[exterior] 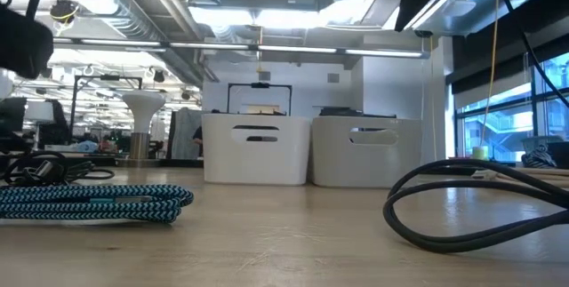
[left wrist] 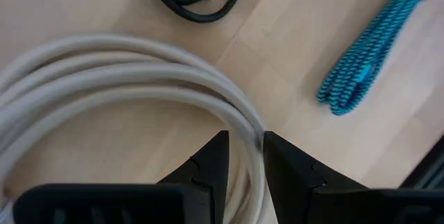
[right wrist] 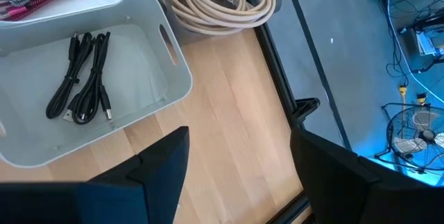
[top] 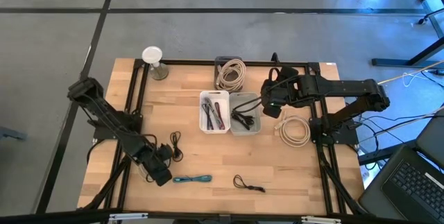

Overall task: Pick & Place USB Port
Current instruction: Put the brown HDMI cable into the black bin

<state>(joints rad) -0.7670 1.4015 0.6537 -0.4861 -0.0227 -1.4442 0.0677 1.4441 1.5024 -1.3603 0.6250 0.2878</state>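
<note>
A white cable coil (left wrist: 118, 71) fills the left wrist view, and my left gripper (left wrist: 243, 141) is part open around its strands near the table's near left corner (top: 161, 175). Beside it on the wood lie a teal braided cable (top: 193, 179), also in the left wrist view (left wrist: 368, 57), and a black cable (top: 173, 144). My right gripper (right wrist: 239, 137) hangs open and holds nothing above the grey bin (top: 258, 113), which holds a black cable (right wrist: 80, 78). The white bin (top: 202, 113) next to it holds several cables. My left gripper has several strands at one side of the white coil (left wrist: 244, 123) between its two fingers. The fingers come from above, slanting down, and lie across the strands. The rest of the loop spreads away from the fingers. I cannot tell whether the coil touches the table.
Another black cable (top: 248, 184) lies near the front edge, a white coil (top: 295, 130) at the right and a beige coil (top: 230, 73) at the far edge. A white stand (top: 154, 61) is at the far left. Bare wood lies between the bins and the front edge.
</note>
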